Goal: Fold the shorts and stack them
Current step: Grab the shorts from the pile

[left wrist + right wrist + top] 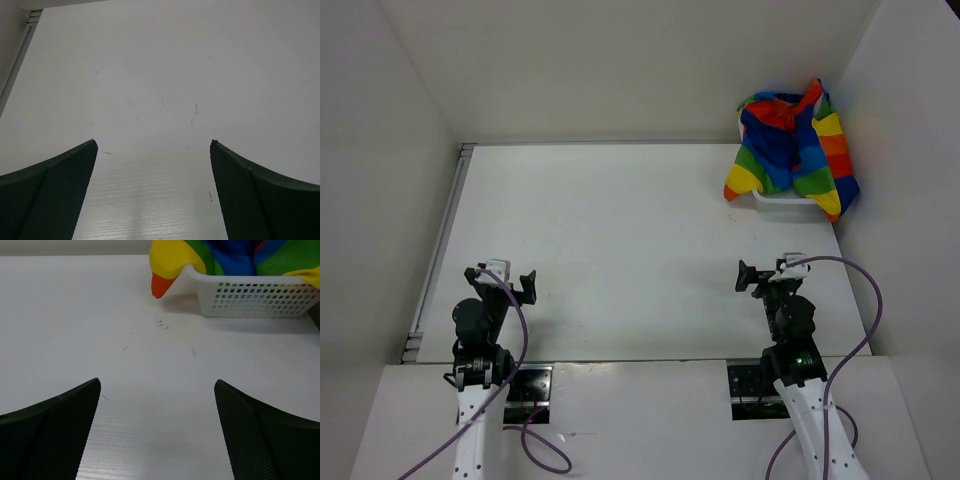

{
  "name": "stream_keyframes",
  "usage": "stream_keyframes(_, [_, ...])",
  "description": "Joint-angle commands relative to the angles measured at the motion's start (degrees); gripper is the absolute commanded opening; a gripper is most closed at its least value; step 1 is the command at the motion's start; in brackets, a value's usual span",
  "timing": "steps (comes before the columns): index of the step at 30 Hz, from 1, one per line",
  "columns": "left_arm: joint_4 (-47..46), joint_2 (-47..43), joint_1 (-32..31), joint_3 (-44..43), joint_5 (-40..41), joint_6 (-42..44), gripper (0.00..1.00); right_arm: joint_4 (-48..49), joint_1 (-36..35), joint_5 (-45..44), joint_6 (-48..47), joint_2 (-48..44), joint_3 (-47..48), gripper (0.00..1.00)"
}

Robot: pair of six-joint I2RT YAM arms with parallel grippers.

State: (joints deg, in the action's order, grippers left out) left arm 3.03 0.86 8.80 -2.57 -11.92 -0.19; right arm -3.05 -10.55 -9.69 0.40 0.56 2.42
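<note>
We are holding the left gripper (152, 145) and right gripper (157, 382) released and empty, because the shorts (790, 150) are sitting bunched in the basket (260, 300), awaiting pickup.

table (620, 250): under everything listed
basket (782, 201): on the table, far right corner
shorts (790, 150): heaped in the basket, hanging over its left and right rims
left gripper (506, 285): near left, over bare table, well apart from the basket
right gripper (767, 277): near right, before the basket, apart from it

One pair of shorts (790, 150), one basket (255, 295), two hands (505, 282) (767, 275)
</note>
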Motion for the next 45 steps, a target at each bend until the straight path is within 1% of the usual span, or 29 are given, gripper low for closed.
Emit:
stream_keyframes(1, [-1.5,-1.9,-0.2,1.5,0.1,0.2,1.00,3.1,0.4,-1.0,0.7,-0.8,-2.4,0.99])
stream_keyframes(4, [0.3,-1.9,-0.2,0.1,-5.9,0.2,1.00,3.1,0.4,0.6,-0.1,-0.8,-2.4,0.99])
stream_keyframes(5, [3.0,-1.9,-0.2,-1.1,-19.3,0.2,1.00,3.1,0.4,2.1,-3.2,-0.8,-2.4,0.99])
stream_keyframes(6, [9.1,-1.9,-0.2,-1.6,-25.3,0.2,1.00,3.1,0.4,17.8,-12.9,-0.8,-1.2,0.99])
stream_keyframes(8, [16.0,-1.9,-0.2,-3.4,-41.6,0.2,1.00,-0.4,0.4,37.2,-32.5,-0.8,1.7,1.00])
stream_keyframes(9, [23.5,-1.9,0.3,-3.4,-45.1,0.2,1.00,-7.2,0.4,47.7,-72.9,-0.8,3.0,1.00])
stream_keyframes(10, [20.7,-1.9,0.3,-3.4,-46.3,0.2,1.00,-11.8,0.4,57.1,-92.1,-0.8,1.8,1.00])
stream_keyframes(11, [13.8,-1.9,0.3,-2.6,-47.3,0.2,1.00,-0.8,0.4,60.0,-100.2,-0.8,-0.3,1.00])
stream_keyframes(13, [1.9,-1.2,0.3,0.8,-45.1,0.2,1.00,8.6,-0.3,62.7,-96.0,-0.8,-1.3,1.00])
stream_keyframes(14, [-6.7,-1.2,-0.3,0.8,-42.5,0.2,1.00,12.4,-0.3,61.1,-91.2,-0.8,-1.3,1.00])
stream_keyframes(15, [-8.9,-0.6,-0.8,0.2,-41.4,0.2,1.00,21.1,-0.3,58.6,-83.0,-0.8,-0.2,1.00])
stream_keyframes(17, [-16.6,0.0,-1.4,-1.4,-37.6,0.2,1.00,24.0,-0.8,51.0,-81.7,2.7,1.7,1.00])
stream_keyframes(19, [-19.5,3.3,-2.1,-2.6,-32.9,0.2,1.00,22.0,-0.8,47.6,-81.7,9.7,9.7,1.00])
stream_keyframes(21, [-14.2,6.9,-3.3,-6.6,-32.4,0.2,1.00,22.0,-1.9,41.0,-78.7,25.9,21.7,0.99])
stream_keyframes(22, [-11.5,11.4,-4.1,-8.1,-32.4,0.2,1.00,21.1,-4.6,37.0,-70.9,38.0,26.8,0.99])
stream_keyframes(23, [-9.7,13.8,-4.7,-9.5,-32.4,0.2,1.00,19.4,-6.9,24.8,-65.8,44.2,32.3,0.99])
stream_keyframes(24, [-8.5,16.3,-5.9,-13.0,-31.9,0.2,1.00,17.4,-9.5,17.0,-60.1,50.4,44.0,0.99])
stream_keyframes(25, [-7.7,21.8,-6.6,-14.9,-29.0,0.2,1.00,13.9,-13.0,9.6,-50.2,56.2,49.3,1.00])
stream_keyframes(26, [-6.8,25.1,-7.4,-17.3,-27.6,0.2,1.00,12.0,-13.0,3.7,-47.0,66.4,54.0,1.00])
stream_keyframes(27, [-6.0,28.7,-8.1,-20.2,-25.3,0.2,1.00,9.7,-13.0,-1.5,-44.8,70.5,61.8,1.00])
stream_keyframes(29, [-1.9,42.3,-9.9,-31.4,-16.2,0.2,1.00,2.4,-10.5,-3.5,-36.4,77.4,68.7,1.00])
stream_keyframes(30, [0.7,53.4,-10.5,-36.2,-13.3,0.2,1.00,0.3,-8.9,-4.1,-32.8,83.6,75.3,1.00])
stream_keyframes(31, [7.3,59.5,-10.6,-41.4,-9.2,0.2,1.00,-1.9,-7.4,-4.6,-29.4,86.6,78.4,1.00])
stream_keyframes(32, [11.0,65.3,-10.6,-52.3,-7.9,0.2,1.00,-5.4,-4.3,-5.7,-22.9,89.7,85.0,1.00])
stream_keyframes(33, [14.5,75.8,-10.6,-57.4,-7.2,0.2,1.00,-6.4,-2.8,-9.9,-19.8,95.9,87.7,0.96])
stream_keyframes(34, [19.3,80.0,-10.6,-61.7,-6.4,0.2,1.00,-8.4,-1.3,-12.5,-17.1,98.9,90.5,0.95])
stream_keyframes(36, [20.3,86.9,-10.6,-68.6,-7.1,0.2,1.00,-10.9,2.8,-19.6,-10.7,107.6,99.2,0.95])
stream_keyframes(40, [16.5,89.2,-11.9,-70.5,-10.7,0.2,1.00,-9.9,9.1,-28.8,-5.4,114.9,105.1,0.94])
stream_keyframes(45, [16.5,92.0,-12.7,-72.1,-12.9,0.2,1.00,-7.6,14.8,-31.8,-5.7,118.6,104.8,0.96])
